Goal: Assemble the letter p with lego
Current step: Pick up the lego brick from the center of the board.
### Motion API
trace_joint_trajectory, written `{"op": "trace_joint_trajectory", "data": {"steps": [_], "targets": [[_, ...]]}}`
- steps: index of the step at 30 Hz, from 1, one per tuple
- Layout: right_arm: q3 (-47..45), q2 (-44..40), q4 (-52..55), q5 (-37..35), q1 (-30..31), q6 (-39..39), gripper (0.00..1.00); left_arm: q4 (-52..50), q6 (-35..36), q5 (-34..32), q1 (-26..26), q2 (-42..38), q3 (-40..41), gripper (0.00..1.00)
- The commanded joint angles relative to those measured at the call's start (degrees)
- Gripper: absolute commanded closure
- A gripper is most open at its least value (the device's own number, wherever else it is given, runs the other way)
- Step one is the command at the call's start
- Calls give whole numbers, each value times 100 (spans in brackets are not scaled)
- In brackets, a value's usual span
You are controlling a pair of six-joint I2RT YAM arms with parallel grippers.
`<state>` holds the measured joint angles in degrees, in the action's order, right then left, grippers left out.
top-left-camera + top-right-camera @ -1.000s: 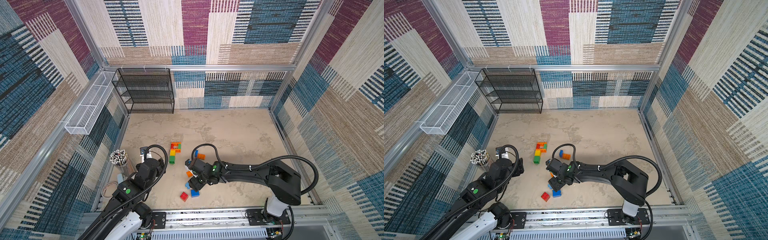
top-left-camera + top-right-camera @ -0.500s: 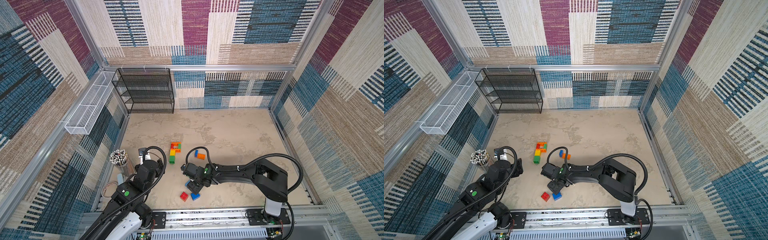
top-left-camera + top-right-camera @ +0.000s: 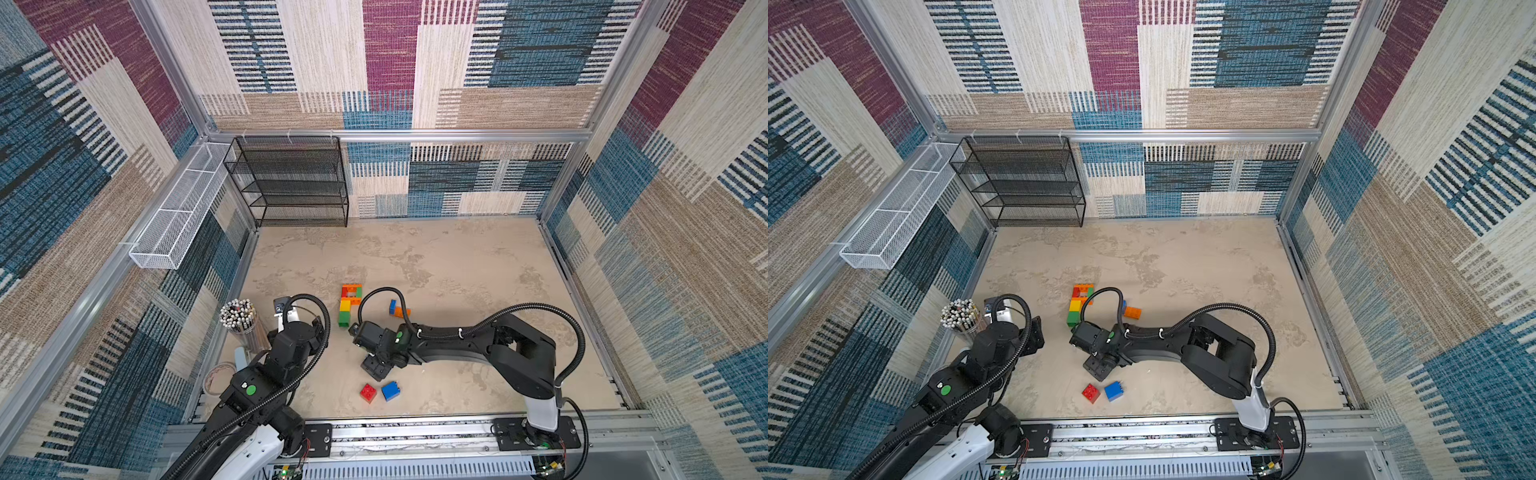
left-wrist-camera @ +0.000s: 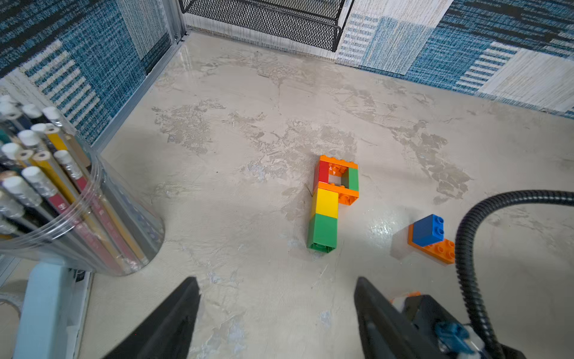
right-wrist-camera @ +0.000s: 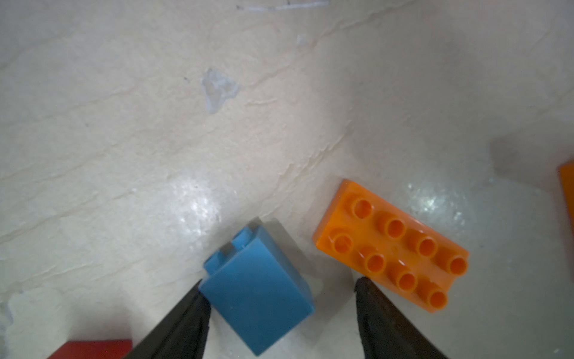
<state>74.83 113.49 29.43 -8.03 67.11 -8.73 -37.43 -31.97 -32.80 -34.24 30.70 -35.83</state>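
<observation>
Framing mottled tabletop (image 3: 457, 257), patchwork walls (image 3: 390, 50), scattered lego (image 3: 348, 305)

The lego P (image 4: 334, 199) lies flat, a blue-on-orange pair (image 4: 430, 236) near it, red brick (image 3: 368, 392) beside blue brick (image 3: 390, 390) farther off.

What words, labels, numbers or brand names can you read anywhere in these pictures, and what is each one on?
Nothing reads clearly enough to quote.
Red pencil in the clear cup: a short pale print on the barrel, too blurred to read.
Orange brick: the studs show no legible lettering.
Elsewhere: no text visible.
</observation>
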Motion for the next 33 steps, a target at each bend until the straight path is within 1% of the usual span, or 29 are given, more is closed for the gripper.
{"op": "trace_joint_trajectory", "data": {"steps": [1, 5, 9, 14, 19, 23, 30, 32, 33], "targets": [[71, 150, 41, -67, -5, 243, 26, -25, -69, -75, 5, -40, 15, 20], [131, 204, 37, 63, -5, 310, 31, -24, -77, -65, 9, -40, 16, 20], [-70, -51, -121, 306, -1, 421, 40, -23, -64, -31, 8, -12, 16, 20], [-544, -416, -363, 542, -14, 715, 41, -52, -108, -51, 5, -9, 15, 20], [-703, -413, -484, 660, -14, 895, 42, -54, -116, -16, 5, 27, 26, 20], [-664, -351, -573, 585, -14, 951, 40, -63, -117, 10, 8, 84, 17, 20], [-674, -314, -608, 496, -14, 1106, 50, -56, -117, 25, 12, 140, 10, 20], [-752, -391, -704, 491, -14, 1141, 51, -61, -125, 32, 18, 162, 21, 20], [-775, -402, -738, 496, -14, 1160, 50, -52, -133, 32, 14, 169, 15, 20]]}}
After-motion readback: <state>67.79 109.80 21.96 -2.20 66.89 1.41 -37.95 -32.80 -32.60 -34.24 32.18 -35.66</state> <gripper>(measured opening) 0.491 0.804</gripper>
